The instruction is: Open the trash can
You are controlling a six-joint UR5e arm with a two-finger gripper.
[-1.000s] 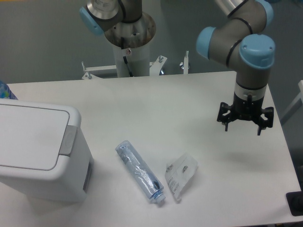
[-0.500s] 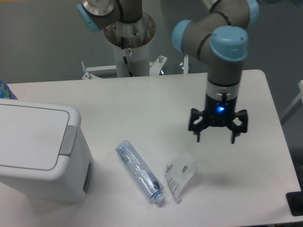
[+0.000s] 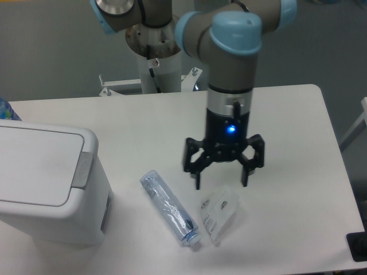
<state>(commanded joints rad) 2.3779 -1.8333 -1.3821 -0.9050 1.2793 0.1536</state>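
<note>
The bin (image 3: 49,186) sits at the frame's lower left, lid closed. The gripper (image 3: 222,182) hangs mid-frame with fingers spread wide, holding nothing, well right of the bin.

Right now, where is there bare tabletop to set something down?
Bare: the back strip between the trash can and the arm's pedestal, and the right side beyond the gripper. Crowded: front centre, with the plastic bottle and clear packet.

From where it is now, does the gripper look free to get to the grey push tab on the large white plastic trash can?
Probably yes: the open gripper hangs above the table, and the tab is uncovered.
</note>
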